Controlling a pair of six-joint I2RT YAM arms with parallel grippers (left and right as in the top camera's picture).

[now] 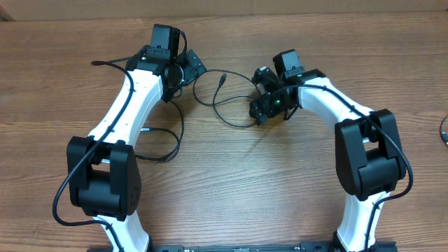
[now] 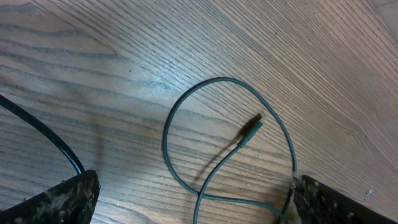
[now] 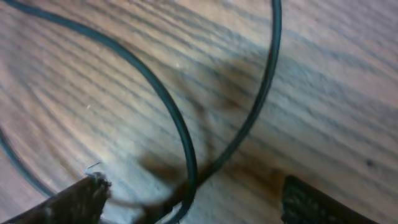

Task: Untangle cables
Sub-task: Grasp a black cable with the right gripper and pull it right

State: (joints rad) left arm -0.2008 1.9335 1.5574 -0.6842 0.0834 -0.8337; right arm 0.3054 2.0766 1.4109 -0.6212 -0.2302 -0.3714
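Thin black cables lie on the wooden table. One cable (image 1: 214, 105) loops between my two grippers; its plug end (image 2: 252, 129) rests inside the loop. In the left wrist view this cable (image 2: 180, 106) crosses itself between my left gripper's (image 2: 196, 202) wide-apart fingers, and one strand runs right beside the right finger (image 2: 336, 202). My left gripper (image 1: 189, 70) is open. My right gripper (image 1: 260, 108) hovers low over two crossing strands (image 3: 189, 168), which lie between its spread fingertips (image 3: 74, 199). Its jaws stand apart and touch nothing.
A second cable (image 1: 161, 130) curves beside the left arm, its plug pointing left. A dark cord (image 1: 444, 129) shows at the table's right edge.
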